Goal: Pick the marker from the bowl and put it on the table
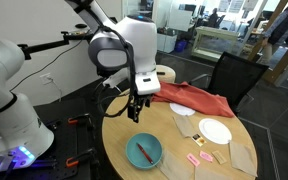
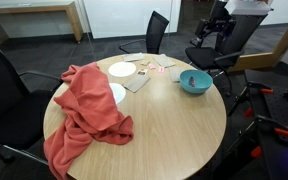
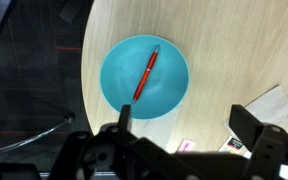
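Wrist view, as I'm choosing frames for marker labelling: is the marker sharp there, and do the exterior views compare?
Wrist view: marker crisp against the bowl, claw dark and blurred; in an exterior view the marker is a faint streak; in an exterior view the bowl is small, marker barely resolved.

The bowl [image 3: 119, 80] is a plain teal-blue all over, and the marker [image 3: 145, 75] against it is red-orange. The table [image 2: 174, 130] is light tan wood with a faint grain. A cloth [image 2: 89, 115] on it is coral red without any pattern. The plate [image 1: 215, 131] is plain white. The mats [image 1: 242, 155] are a dull tan, a little greyer than the tabletop, and the bits [image 1: 199, 158] by them are bright pink. The arm [image 1: 134, 45] is white with black joints, and the gripper [image 1: 136, 115] is black. The chairs [image 2: 4, 80] are black, the stool [image 1: 165, 74] beige, and the floor [image 2: 44, 50] dark grey.
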Motion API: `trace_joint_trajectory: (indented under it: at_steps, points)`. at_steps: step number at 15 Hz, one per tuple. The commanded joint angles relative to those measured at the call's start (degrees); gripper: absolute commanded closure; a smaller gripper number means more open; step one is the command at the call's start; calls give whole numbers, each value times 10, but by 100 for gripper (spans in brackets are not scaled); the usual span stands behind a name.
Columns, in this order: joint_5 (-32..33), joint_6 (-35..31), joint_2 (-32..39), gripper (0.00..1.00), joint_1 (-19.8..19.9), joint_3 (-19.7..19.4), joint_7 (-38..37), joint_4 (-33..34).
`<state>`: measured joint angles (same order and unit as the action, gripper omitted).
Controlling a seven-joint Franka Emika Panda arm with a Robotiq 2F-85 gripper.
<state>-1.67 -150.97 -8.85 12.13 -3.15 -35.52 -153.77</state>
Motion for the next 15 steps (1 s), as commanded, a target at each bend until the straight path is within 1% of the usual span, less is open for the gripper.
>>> trace_joint_trajectory:
  at_steps: [1, 3, 5, 6, 8, 11, 12, 15]
  points:
    - [2, -34, 37, 0, 6, -10, -36, -17]
    - [7, -50, 58, 0, 7, -21, -50, -23]
    - [-1, -65, 74, 0, 4, -35, -47, -25]
    - [2, -41, 63, 0, -4, -35, -33, -19]
    - [2, -49, 76, 0, -5, -44, -32, -19]
    - [1, -51, 78, 0, -5, -46, -32, -19]
    - [14, -52, 81, 0, -4, -47, -41, -14]
    - [13, -54, 120, 0, -4, -51, -53, 14]
